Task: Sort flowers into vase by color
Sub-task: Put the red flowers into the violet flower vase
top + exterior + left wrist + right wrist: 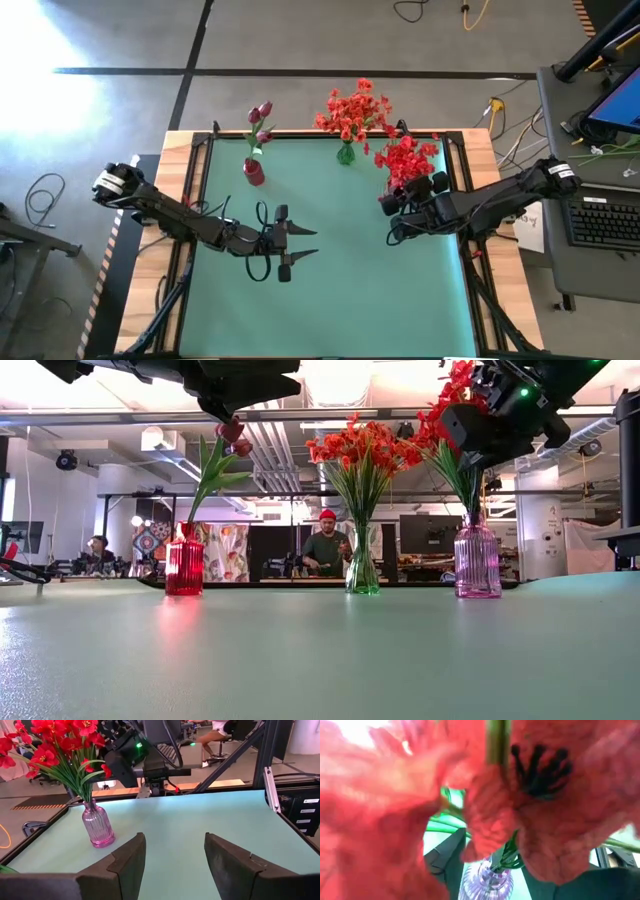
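Observation:
Three vases stand in a row on the far part of the green mat. A red vase (254, 172) holds dark magenta buds (261, 112). A green vase (345, 154) holds orange-red sprays (352, 108). A pink ribbed vase (477, 560) holds bright red flowers (408, 158), their stalks stuck in its neck. My right gripper (490, 870) hovers open among these red blossoms (545, 795), above the pink vase (487, 881); its fingers stand on either side of the green stalks (507, 855), apart from them. My left gripper (312, 243) waits open and empty over the mat's middle left.
Black frame rails (200, 160) run along the table's sides and back. A desk with a keyboard (605, 222) stands to the right of the table. Bare green mat (340, 300) stretches across the near half. People sit and stand in the room behind (325, 545).

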You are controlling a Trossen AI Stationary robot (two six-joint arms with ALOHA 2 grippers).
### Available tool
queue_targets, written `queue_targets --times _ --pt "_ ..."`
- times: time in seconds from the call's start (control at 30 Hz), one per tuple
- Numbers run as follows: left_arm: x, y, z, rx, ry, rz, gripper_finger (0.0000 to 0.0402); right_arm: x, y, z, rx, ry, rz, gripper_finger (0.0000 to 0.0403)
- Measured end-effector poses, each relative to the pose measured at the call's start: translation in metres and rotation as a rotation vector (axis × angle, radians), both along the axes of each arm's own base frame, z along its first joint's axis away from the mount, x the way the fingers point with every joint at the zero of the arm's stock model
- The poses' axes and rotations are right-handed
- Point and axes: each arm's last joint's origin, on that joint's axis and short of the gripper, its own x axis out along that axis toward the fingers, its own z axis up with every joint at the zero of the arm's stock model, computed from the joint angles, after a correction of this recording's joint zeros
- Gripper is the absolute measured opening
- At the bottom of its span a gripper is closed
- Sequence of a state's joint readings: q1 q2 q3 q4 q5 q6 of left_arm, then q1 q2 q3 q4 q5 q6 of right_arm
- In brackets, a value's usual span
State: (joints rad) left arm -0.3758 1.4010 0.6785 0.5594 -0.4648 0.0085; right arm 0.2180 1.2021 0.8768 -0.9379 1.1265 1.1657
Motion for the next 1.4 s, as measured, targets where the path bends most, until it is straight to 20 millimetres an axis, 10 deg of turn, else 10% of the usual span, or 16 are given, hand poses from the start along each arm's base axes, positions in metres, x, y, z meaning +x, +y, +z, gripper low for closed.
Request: queue_targets --times 0.83,1.4 --pt "-0.001 0.002 0.001 -0.011 -0.011 0.078 0.0189 -0.005 0.004 0.014 0.19 -0.004 0.059 0.0277" --pt "-0.003 0.001 0.004 -0.034 -0.022 0.071 0.0189 -0.022 0.004 0.039 0.321 -0.003 0.165 0.0276"
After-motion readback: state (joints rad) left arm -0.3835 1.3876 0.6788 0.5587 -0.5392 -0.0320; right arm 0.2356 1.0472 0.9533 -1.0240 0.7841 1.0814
